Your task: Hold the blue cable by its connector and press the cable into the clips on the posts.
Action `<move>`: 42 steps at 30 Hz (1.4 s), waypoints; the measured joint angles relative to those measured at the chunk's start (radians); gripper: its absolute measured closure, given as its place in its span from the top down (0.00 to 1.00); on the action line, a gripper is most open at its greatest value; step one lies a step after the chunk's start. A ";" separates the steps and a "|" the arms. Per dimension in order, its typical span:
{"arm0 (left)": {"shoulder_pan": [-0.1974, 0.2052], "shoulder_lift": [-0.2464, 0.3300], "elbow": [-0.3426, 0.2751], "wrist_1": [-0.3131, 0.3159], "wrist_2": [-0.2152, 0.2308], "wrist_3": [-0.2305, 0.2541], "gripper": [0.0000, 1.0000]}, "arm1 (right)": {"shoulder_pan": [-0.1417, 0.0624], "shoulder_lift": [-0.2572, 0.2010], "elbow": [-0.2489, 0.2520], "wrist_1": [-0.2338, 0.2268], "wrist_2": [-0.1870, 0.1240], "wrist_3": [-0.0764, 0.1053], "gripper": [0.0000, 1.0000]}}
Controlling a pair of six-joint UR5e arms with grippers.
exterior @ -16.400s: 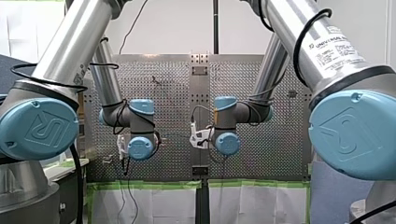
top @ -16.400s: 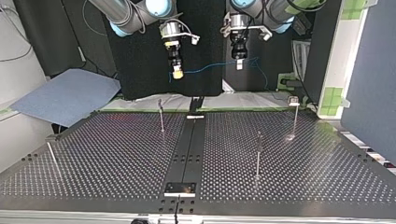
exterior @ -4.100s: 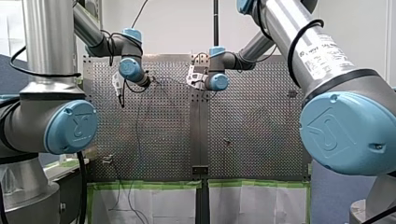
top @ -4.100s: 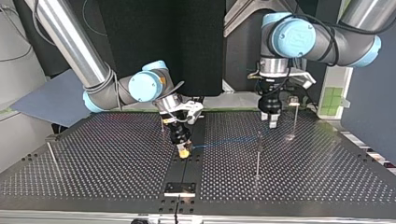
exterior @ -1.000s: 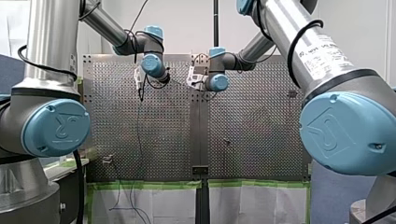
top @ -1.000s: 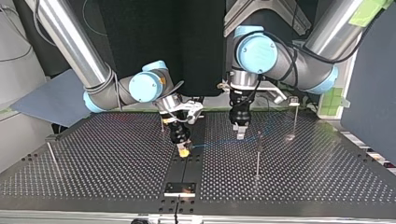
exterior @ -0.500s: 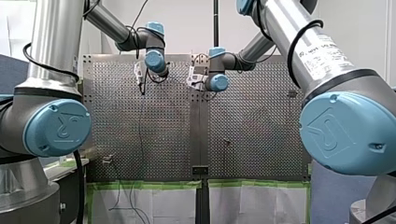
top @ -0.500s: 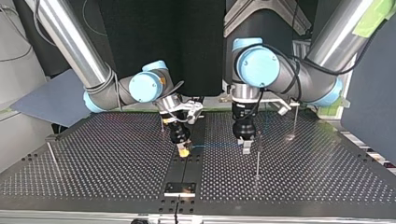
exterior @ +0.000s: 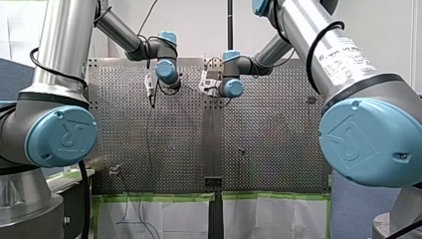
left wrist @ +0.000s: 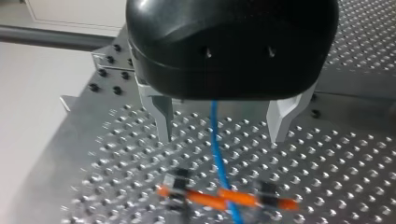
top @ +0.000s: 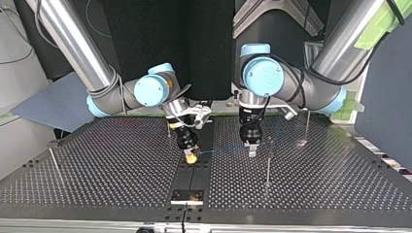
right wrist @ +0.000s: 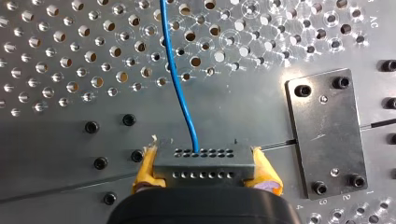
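Perforated table (left wrist: 355, 158) beneath; blue cable (left wrist: 215, 133) passes between spread fingers (left wrist: 161, 116) of left gripper (left wrist: 222, 137).

My right arm (exterior: 318, 45) was a silver tube with light-blue joint caps (exterior: 368, 142), black cables (exterior: 315, 50) and a white label (exterior: 358, 52). My left gripper (left wrist: 222, 135) had a black housing.

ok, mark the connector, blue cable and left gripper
connector (right wrist: 204, 163): right wrist view, its holed face.
blue cable (right wrist: 178, 84): right wrist view, middle of visible run.
left gripper (left wrist: 221, 138): left wrist view, midway between fingertips.
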 joint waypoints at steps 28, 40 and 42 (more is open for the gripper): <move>-0.003 -0.062 0.084 0.000 -0.043 0.031 0.69 | 0.000 0.001 -0.002 0.003 0.001 -0.002 0.00; -0.025 -0.062 0.084 0.009 -0.136 0.092 0.00 | 0.000 0.001 -0.002 0.012 0.001 -0.001 0.00; -0.028 -0.062 0.084 0.010 -0.144 0.093 0.00 | 0.000 0.001 -0.002 0.014 0.001 -0.001 0.00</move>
